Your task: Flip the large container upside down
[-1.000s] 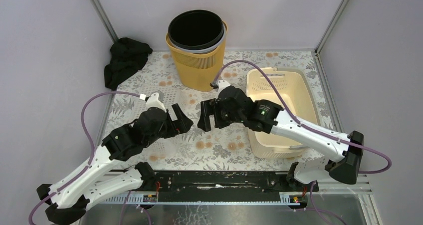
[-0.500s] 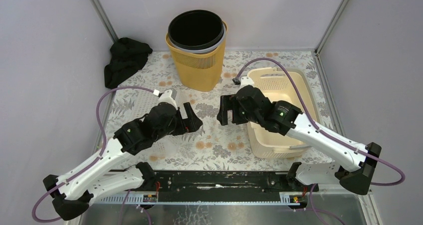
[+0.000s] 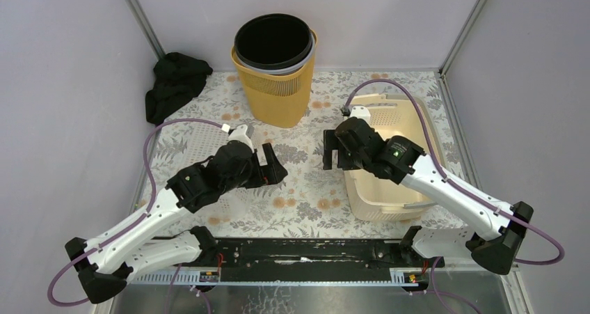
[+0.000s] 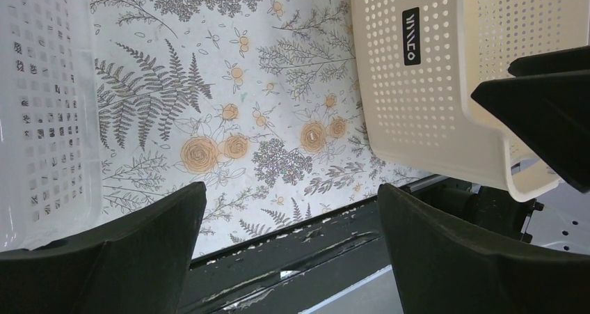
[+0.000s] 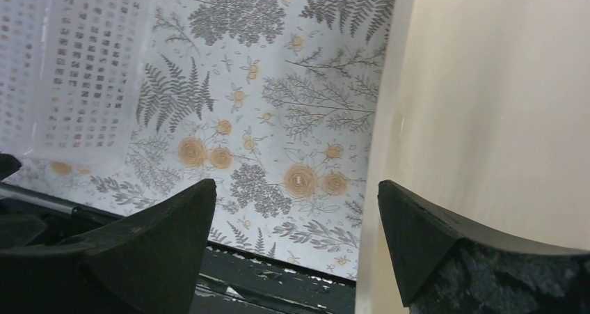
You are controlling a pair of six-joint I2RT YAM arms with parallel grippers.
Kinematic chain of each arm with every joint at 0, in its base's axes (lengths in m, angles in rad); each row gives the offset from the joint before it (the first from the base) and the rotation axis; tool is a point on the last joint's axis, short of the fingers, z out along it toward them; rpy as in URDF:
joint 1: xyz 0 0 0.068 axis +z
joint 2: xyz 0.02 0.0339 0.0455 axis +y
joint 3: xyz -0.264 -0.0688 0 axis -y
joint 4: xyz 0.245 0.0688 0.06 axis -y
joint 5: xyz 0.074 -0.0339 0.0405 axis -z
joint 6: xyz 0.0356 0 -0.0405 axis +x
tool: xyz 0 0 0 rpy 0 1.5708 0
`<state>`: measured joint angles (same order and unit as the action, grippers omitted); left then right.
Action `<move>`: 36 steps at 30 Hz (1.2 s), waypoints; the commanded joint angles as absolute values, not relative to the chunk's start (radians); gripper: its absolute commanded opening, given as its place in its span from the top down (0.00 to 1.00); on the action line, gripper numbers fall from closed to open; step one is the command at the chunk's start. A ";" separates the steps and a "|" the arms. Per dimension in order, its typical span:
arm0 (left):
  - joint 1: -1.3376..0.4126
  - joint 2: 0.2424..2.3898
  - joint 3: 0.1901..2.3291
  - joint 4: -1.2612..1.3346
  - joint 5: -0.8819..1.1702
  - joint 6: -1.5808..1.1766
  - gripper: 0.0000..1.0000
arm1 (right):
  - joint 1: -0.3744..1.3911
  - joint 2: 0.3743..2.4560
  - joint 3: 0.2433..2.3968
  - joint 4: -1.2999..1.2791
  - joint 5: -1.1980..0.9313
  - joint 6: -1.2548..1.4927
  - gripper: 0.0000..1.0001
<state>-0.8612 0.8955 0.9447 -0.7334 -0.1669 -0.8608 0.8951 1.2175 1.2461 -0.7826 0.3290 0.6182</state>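
The large container is a cream perforated basket [image 3: 426, 119] standing upright, open side up, on the right of the floral table. It also shows in the left wrist view [image 4: 417, 84] and as a smooth wall in the right wrist view [image 5: 487, 105]. My right gripper [image 3: 332, 150] is open and empty, its jaws at the basket's left rim. My left gripper [image 3: 271, 166] is open and empty over the table's middle, left of the basket and apart from it.
A yellow basket [image 3: 275, 95] holding a black bin [image 3: 273, 41] stands at the back centre. A black cloth [image 3: 175, 81] lies at the back left. A white translucent perforated tray [image 3: 186, 143] lies under my left arm. A black rail [image 3: 299, 248] runs along the near edge.
Both arms have moved right. My right gripper went from the table's middle to the basket's left rim. My left gripper followed toward the middle. Both stayed open.
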 commanded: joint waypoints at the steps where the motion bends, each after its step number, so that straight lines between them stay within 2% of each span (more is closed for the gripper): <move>1: -0.858 0.897 0.932 -0.672 -0.149 -0.842 0.00 | 0.874 1.220 1.266 -0.834 0.396 0.638 0.07; 29: -0.858 0.884 0.898 -0.660 -0.136 -0.854 0.00 | 0.758 1.294 1.189 -0.836 0.350 0.625 0.07; 36: -0.858 0.876 0.892 -0.652 -0.130 -0.856 0.00 | 0.733 1.399 1.230 -0.821 0.332 0.596 0.17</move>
